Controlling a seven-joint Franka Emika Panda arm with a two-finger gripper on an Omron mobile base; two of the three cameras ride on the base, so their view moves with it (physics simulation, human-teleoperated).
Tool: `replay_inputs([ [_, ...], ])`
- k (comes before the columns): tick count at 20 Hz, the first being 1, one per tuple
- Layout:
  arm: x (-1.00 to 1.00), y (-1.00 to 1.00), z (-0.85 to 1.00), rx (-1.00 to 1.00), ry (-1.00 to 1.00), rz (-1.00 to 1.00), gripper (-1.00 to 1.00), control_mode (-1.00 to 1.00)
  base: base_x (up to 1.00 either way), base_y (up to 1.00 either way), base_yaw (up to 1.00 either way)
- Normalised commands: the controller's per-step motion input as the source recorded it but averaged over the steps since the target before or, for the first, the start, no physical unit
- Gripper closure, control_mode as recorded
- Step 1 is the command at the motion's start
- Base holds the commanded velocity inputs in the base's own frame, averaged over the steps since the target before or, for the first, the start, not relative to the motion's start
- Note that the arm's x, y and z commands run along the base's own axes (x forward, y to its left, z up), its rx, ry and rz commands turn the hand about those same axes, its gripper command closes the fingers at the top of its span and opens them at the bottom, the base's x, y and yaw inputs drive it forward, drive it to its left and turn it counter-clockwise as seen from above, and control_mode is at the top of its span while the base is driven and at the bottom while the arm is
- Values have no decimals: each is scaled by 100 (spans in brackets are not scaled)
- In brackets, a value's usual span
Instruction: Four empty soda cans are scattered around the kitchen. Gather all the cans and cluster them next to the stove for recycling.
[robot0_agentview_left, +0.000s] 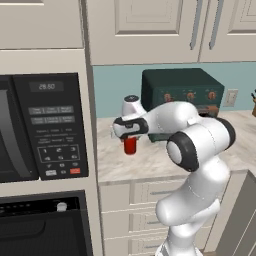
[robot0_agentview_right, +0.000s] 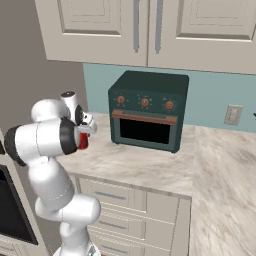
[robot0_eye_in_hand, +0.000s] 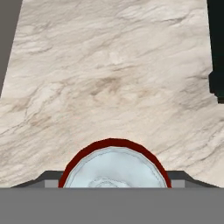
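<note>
Red can (robot0_agentview_left: 130, 145) upright on counter (robot0_agentview_left: 150, 162), gripper (robot0_agentview_left: 129, 138) directly above; fingers (robot0_eye_in_hand: 48, 177) closed on the can. Keep the grip and carry it.

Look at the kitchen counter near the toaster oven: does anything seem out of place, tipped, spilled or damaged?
A red soda can stands upright on the marble counter beside the dark green toaster oven, with the gripper over it. It is a stray empty left among the appliances. Nothing looks spilled or broken.
</note>
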Motion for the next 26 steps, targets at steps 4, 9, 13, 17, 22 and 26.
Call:
replay_inputs([
  [4, -67, -43, 10, 3, 0, -7, 100, -100, 0, 0, 0],
  [9, -53, -34, 9, 0, -1, -6, 100, -100, 0, 0, 0],
  [13, -16, -32, 5, 0, -3, -4, 100, -100, 0, 0, 0],
  [17, 0, -4, 4, 0, -1, 0, 100, -100, 0, 0, 0],
  [22, 0, 0, 0, 0, 0, 0, 100, -100, 0, 0, 0],
  [26, -5, -1, 0, 0, 0, 0, 100, 100, -12, -4, -2],
])
